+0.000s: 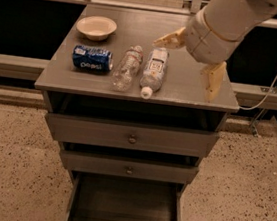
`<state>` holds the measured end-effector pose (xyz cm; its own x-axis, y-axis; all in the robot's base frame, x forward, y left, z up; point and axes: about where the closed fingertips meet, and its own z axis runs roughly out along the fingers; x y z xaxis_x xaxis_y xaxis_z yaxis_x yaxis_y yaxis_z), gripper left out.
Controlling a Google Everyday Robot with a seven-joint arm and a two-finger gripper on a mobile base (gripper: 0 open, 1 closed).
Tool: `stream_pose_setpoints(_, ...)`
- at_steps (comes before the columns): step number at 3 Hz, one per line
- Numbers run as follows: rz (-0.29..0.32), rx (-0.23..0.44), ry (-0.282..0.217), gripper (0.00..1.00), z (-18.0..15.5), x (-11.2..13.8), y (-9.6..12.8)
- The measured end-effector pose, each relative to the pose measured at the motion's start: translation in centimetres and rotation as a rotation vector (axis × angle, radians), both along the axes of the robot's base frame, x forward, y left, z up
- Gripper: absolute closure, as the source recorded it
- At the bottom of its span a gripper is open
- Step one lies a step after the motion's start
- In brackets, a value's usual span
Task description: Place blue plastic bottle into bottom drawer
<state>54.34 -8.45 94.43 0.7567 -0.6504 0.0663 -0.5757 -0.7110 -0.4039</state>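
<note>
So basically nothing is done yet here. The bluish clear plastic water bottle with the white cap and white label [154,70] is lying on its side on top of the grey wooden cabinet [191,89], cap pointing at the front edge. It sits right beside a slimmer crinkled clear bottle [126,66].

The robot's tan two-finger gripper [187,63] hangs above the cabinet top, just right of the bottle. Its fingers are spread wide and hold nothing, with one tip near the bottle's far end.

The good news is that the deep bottom drawer [124,204] is already pulled out and looks empty. Left to do: grab the bottle, lift it, carry it down front and drop it in.
</note>
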Motion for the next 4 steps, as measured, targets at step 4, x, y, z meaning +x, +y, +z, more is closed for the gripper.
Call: stream_pose_setpoints(4,0.416,-0.367,-0.084,0.0,-4.0,9.5,0.7)
